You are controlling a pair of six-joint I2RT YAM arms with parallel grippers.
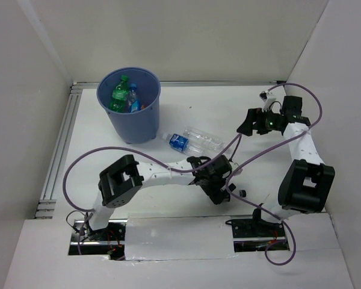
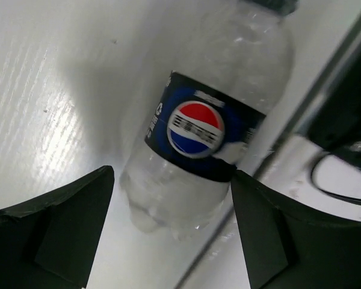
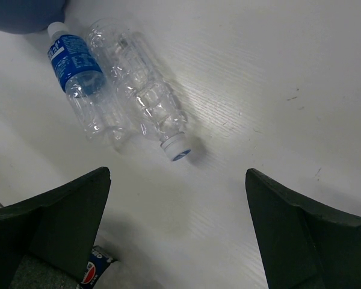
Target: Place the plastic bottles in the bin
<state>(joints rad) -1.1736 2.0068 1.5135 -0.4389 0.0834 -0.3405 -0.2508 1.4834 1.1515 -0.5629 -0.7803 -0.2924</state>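
Left claw [image 2: 172,174] gapes wide, holding nothing, base of the Pepsi-labelled bottle [image 2: 198,126] between its fingers.

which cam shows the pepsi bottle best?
Left wrist: the Pepsi bottle fills the frame, logo clear, inside the open left gripper. Right wrist: only a label sliver of that Pepsi bottle at bottom. Top external: the gripper covers it.

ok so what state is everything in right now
bin: upright, holding bottles
green bottle: inside the bin
blue-labelled bottle: lying beside the bin, capped
clear unlabelled bottle: lying against it, capped
left gripper: open
pepsi bottle: lying between the left gripper's fingers
right gripper: open, empty
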